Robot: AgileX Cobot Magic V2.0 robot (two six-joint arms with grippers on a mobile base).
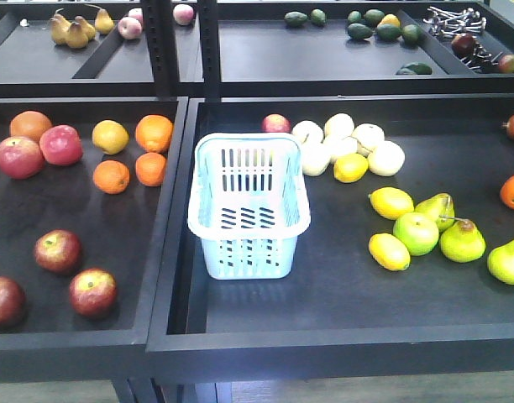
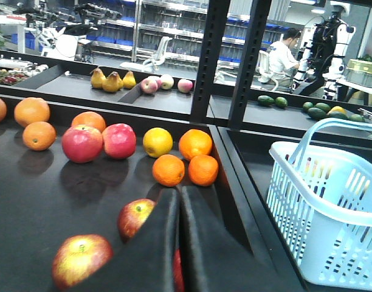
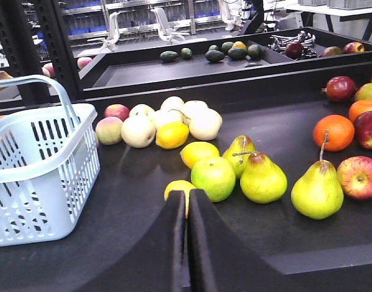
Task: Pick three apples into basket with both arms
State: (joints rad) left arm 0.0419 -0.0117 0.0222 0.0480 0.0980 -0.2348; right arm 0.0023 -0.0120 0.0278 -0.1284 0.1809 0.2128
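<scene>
Closest in, the left gripper (image 2: 178,193) fills the bottom of its wrist view, jaws pressed together with only a thin slit between them (a sliver of red shows through it). Just beyond its tips lie two of the dark red apples (image 2: 135,217), resting on the left tray (image 1: 22,210). From the front, all three show at that tray's near end, each apart from the others. Farther back on the same tray sit oranges (image 1: 154,133) and brighter pink apples (image 1: 60,144). The basket (image 1: 244,260) stands upright at the left end of the right tray (image 1: 341,294), one handle raised, well apart from the dark apples. The right gripper (image 3: 187,196) is likewise closed, low over its tray, tips just short of a lemon (image 3: 177,187). A green apple (image 3: 213,178) and pears (image 3: 262,178) lie beyond, and the basket is off to its left.
</scene>
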